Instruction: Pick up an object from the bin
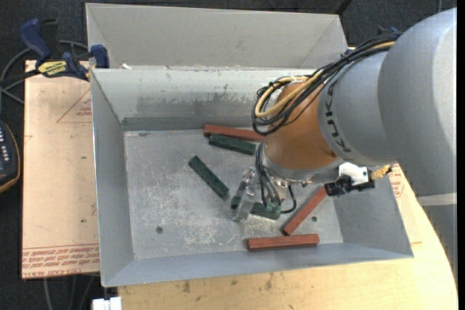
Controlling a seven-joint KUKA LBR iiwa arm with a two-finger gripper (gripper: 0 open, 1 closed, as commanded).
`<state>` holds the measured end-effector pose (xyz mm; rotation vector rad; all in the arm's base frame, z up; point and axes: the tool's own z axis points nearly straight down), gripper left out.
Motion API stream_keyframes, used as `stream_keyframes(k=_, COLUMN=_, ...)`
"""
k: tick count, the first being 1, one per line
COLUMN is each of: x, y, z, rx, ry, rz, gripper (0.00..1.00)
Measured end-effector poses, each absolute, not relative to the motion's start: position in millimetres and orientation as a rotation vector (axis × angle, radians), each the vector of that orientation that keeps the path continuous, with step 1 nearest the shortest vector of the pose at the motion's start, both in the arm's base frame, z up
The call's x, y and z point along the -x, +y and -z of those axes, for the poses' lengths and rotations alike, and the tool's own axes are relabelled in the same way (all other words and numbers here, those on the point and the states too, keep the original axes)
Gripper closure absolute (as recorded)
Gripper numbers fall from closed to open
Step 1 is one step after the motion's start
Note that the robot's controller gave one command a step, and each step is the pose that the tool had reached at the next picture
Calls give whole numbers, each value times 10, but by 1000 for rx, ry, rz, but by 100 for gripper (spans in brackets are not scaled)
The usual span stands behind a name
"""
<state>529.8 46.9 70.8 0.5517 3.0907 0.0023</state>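
A dark green bar (208, 176) is lying mid-frame. Just right of it, the gripper (245, 205) is hanging low beside a small green piece (272, 210); I cannot tell how far open it is. Seemingly the reaching step is running; next, closing and lifting cleanly.

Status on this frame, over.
Gripper down near bin floor, centre. Beside it, dark green piece; grasp unconfirmed. Close by: front red bar, slanted red bar.

Dark green flat strip (208, 177), diagonal. At its 4 o'clock: reddish-brown flat bar (282, 242), level. At 1 o'clock: second reddish-brown bar (231, 131), another dark green strip (234, 144) just beside it.
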Motion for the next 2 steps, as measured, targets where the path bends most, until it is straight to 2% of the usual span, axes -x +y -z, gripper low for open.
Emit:
stream_keyframes(k=1, x=-4899, y=30, z=-1850, rx=-559, ry=3084, rz=-1, gripper=100)
stream_keyframes(k=2, x=-4845, y=303, z=-2546, rx=-542, ry=3085, rz=-6, gripper=100)
